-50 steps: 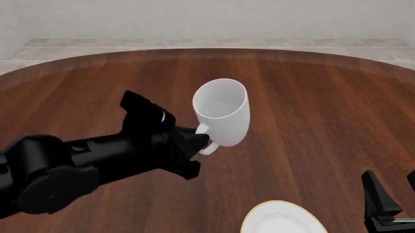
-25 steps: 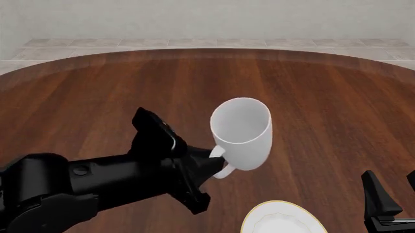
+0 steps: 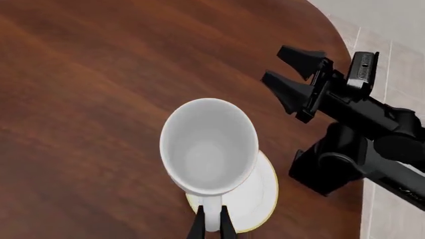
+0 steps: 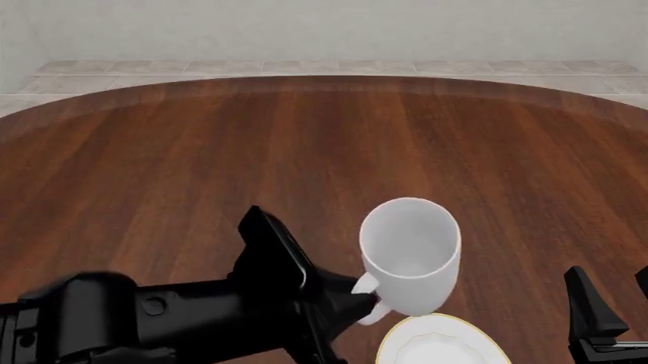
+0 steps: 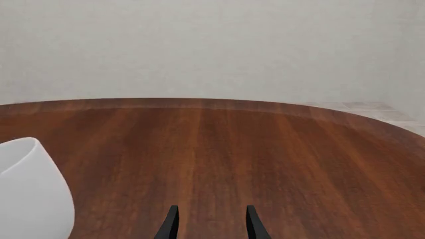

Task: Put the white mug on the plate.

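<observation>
In left wrist view, white mug (image 3: pixel 209 147) overlaps plate (image 3: pixel 256 199).

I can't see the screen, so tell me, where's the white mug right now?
In the front view the white mug is near the bottom, right of centre, held by its handle in the left tool, just above the plate.
</observation>
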Robot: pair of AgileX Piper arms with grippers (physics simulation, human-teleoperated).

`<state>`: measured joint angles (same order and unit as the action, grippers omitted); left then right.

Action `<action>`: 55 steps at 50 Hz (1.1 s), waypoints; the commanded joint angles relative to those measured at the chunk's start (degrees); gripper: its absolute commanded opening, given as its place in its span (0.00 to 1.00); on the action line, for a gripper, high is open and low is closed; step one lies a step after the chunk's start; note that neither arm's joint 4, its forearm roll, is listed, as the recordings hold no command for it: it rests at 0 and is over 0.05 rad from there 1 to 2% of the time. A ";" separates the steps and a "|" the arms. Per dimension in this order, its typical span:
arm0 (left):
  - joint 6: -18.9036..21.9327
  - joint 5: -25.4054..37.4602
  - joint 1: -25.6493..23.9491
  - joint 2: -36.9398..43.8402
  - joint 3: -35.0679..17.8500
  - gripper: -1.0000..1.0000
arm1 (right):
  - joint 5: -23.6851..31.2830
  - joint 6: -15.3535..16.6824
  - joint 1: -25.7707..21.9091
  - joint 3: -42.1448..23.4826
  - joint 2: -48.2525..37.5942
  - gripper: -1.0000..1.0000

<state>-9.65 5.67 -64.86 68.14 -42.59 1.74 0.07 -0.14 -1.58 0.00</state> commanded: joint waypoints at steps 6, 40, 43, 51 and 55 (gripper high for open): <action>-1.14 0.40 -3.77 1.32 -1.18 0.00 | -0.54 0.01 0.09 0.33 -0.10 1.00; -2.25 -2.75 -9.68 7.97 -0.44 0.00 | -0.55 0.00 0.08 0.33 -0.10 1.00; -2.45 -3.04 -9.92 8.62 -0.44 0.00 | -0.55 0.02 0.10 0.33 -0.10 1.00; -2.89 -4.10 -10.51 10.18 -0.18 0.00 | -0.55 0.01 0.10 0.33 -0.10 1.00; -3.19 -4.47 -10.77 10.98 -0.21 0.00 | -0.54 0.02 0.09 0.33 -0.10 1.00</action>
<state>-11.64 1.45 -74.70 77.11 -41.75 1.74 0.07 -0.14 -1.58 0.00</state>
